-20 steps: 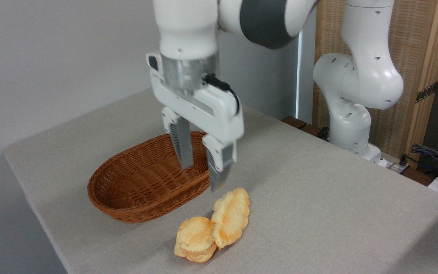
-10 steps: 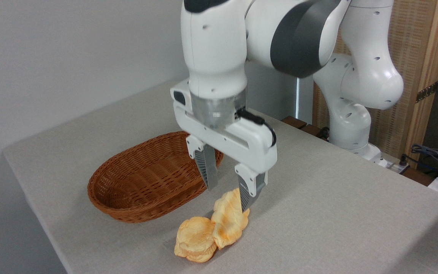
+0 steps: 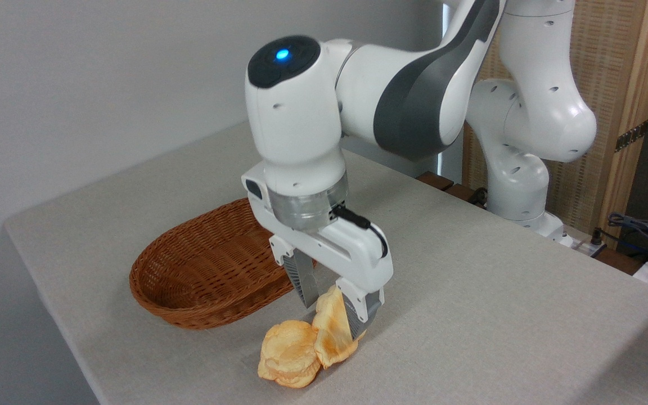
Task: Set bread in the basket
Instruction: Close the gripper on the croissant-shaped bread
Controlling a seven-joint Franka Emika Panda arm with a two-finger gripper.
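The gripper [image 3: 332, 312] is right down at table level, fingers straddling the bread [image 3: 332, 329] — one dark finger on the left flank of the pastry, the other on its right, near its far end. The jaws are still set apart wider than the pastry's thickness there, and I cannot tell whether either pad is touching it; nothing is lifted, so call it spread and not yet holding.

The bread lies on the grey table [image 3: 498, 315], its near end leaning against the small round bun [image 3: 289, 354] in front. Just beside both, to the left, sits the wicker basket [image 3: 189, 304], with nothing in it that I can see.

How will it handle? By its look this is a light, puffy piece with ridged, lobed edges — likely soft enough to dent under a hard squeeze and crumbly at the rim. The sensible hold is across the narrow width, at the thicker middle rather than the thin tip, with a gentle close.

One worry: the bun is touching it, so a lift may drag or nudge that neighbour along.
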